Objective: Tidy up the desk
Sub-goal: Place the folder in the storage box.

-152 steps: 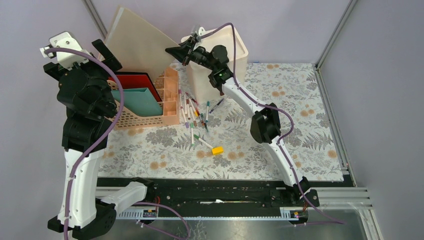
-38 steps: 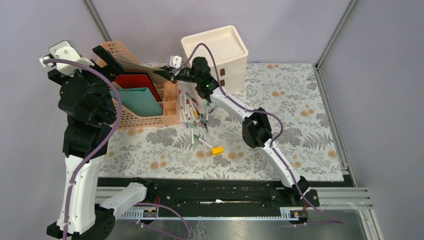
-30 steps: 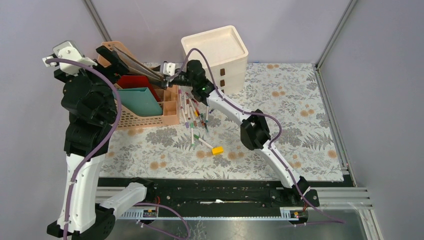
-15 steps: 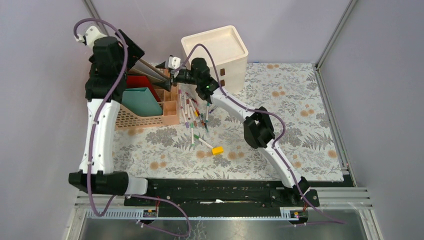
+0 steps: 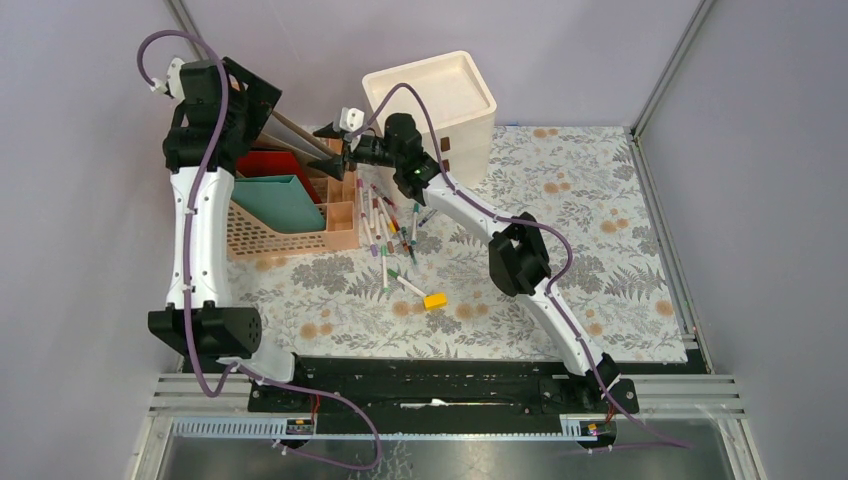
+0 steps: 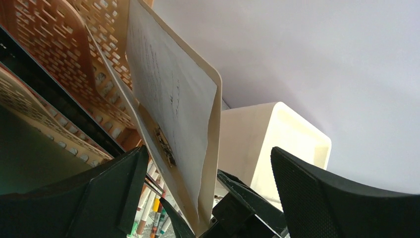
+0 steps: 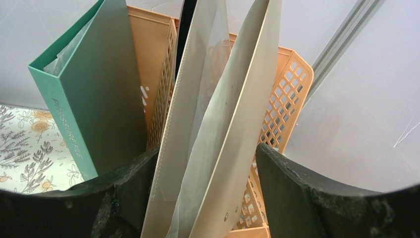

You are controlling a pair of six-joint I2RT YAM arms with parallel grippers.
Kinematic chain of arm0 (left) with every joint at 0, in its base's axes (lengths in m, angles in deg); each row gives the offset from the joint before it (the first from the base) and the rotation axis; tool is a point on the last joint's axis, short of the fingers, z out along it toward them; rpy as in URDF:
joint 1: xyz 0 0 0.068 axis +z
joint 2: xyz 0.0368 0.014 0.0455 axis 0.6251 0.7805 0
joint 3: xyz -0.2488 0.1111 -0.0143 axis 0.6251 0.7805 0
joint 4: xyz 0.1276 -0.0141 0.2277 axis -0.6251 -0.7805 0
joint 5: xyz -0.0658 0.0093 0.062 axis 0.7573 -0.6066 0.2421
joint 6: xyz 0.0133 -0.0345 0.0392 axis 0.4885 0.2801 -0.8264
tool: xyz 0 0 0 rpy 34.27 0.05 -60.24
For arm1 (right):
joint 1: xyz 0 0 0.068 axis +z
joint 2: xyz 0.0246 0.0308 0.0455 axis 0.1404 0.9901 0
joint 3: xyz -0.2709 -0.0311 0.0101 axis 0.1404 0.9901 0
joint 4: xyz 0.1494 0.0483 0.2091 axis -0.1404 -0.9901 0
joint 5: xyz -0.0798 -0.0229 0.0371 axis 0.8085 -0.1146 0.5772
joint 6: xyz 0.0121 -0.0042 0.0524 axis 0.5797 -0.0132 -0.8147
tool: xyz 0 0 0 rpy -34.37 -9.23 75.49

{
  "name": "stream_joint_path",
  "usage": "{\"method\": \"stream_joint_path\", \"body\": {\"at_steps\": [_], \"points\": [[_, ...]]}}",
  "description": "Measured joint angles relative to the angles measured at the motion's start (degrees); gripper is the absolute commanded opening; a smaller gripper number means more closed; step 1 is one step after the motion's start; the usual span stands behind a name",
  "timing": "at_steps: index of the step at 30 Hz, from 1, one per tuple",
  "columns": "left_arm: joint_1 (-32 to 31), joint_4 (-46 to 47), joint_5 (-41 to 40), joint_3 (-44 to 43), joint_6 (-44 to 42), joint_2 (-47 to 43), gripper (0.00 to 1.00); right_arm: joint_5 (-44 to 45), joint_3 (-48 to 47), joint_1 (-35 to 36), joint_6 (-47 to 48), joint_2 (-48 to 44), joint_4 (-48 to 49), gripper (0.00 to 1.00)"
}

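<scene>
Desk (image 5: 620, 220) below, left hand (image 6: 205, 193) spread, right hand (image 7: 203, 188) spread around beige folder (image 7: 213, 124)

Counter (image 5: 600, 200): pale cloth, grey fern leaves, tan flowers.
Rack (image 5: 270, 240): peach, lattice walls.
Teal folder (image 5: 280, 200), pale lettering on its spine; red folder (image 5: 275, 162); beige folder (image 7: 218, 124).
Bin (image 5: 450, 90): cream.
Pens (image 5: 385, 225): white barrels; caps apparently green, red and purple.
Block (image 5: 434, 300): yellow.

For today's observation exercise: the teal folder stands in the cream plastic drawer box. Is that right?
No. The teal folder stands in the peach plastic lattice rack, not the cream plastic drawer box; the top external view shows it.
</scene>
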Motion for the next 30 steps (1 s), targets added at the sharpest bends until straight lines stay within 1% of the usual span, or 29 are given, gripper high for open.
{"method": "stream_joint_path", "body": {"at_steps": [2, 5, 7, 9, 10, 11, 13, 17, 18, 19, 22, 23, 25, 27, 28, 29, 30], "points": [[0.0, -0.4, 1.0, 0.0, 0.6, 0.7, 0.99, -0.1, 0.0, 0.0, -0.2, 0.0, 0.0, 0.68], [0.0, -1.5, 1.4, 0.2, 1.5, 1.4, 0.95, -0.2, -0.1, 0.0, -0.3, 0.0, 0.0, 0.64], [0.0, -2.1, 1.4, 0.8, 1.9, 1.6, 0.87, -0.2, -0.2, 0.0, -0.4, 0.0, 0.0, 0.6], [0.0, -2.5, 1.4, 1.5, 2.3, 1.9, 0.8, -0.3, -0.2, 0.0, -0.5, 0.0, 0.0, 0.54], [0.0, -2.7, 1.4, 1.6, 2.6, 2.1, 0.74, -0.3, -0.2, 0.0, -0.6, 0.0, 0.0, 0.52], [0.0, -2.9, 1.5, 1.6, 2.8, 2.4, 0.72, -0.3, -0.2, 0.0, -0.7, 0.0, 0.0, 0.5], [0.0, -3.0, 1.4, 1.6, 3.1, 3.1, 0.72, -0.4, -0.2, 0.0, -0.9, 0.0, 0.1, 0.47], [0.0, -3.3, 1.3, 1.6, 3.5, 4.0, 0.71, -0.4, -0.2, 0.0, -1.0, 0.0, 0.4, 0.37], [0.0, -3.3, 1.2, 1.6, 3.7, 4.1, 0.7, -0.4, -0.2, 0.1, -1.0, 0.0, 0.5, 0.34], [0.0, -3.3, 1.1, 1.6, 3.9, 4.2, 0.67, -0.4, -0.2, 0.1, -1.1, 0.0, 0.5, 0.32], [0.0, -3.3, 1.1, 1.6, 4.7, 4.5, 0.56, -0.4, -0.2, 0.2, -1.0, 0.0, 0.7, 0.3], [0.0, -3.3, 1.0, 1.6, 4.9, 4.6, 0.5, -0.4, -0.2, 0.3, -1.0, 0.0, 0.7, 0.29], [0.0, -3.3, 1.0, 1.6, 5.5, 4.9, 0.37, -0.4, -0.2, 0.4, -1.0, 0.0, 0.7, 0.29], [0.0, -3.8, 1.0, 1.6, 6.0, 5.3, 0.19, -0.4, -0.2, 0.5, -1.0, 0.0, 0.7, 0.31], [0.0, -3.9, 1.0, 1.6, 6.5, 5.4, 0.11, -0.4, -0.2, 0.5, -1.1, 0.0, 0.7, 0.34], [0.0, -4.0, 1.0, 1.6, 6.8, 5.6, 0.05, -0.4, -0.2, 0.5, -1.2, 0.0, 0.7, 0.39], [0.0, -4.2, 1.0, 1.6, 7.1, 5.6, 0.01, -0.5, -0.2, 0.5, -1.5, 0.0, 0.7, 0.48]]}}
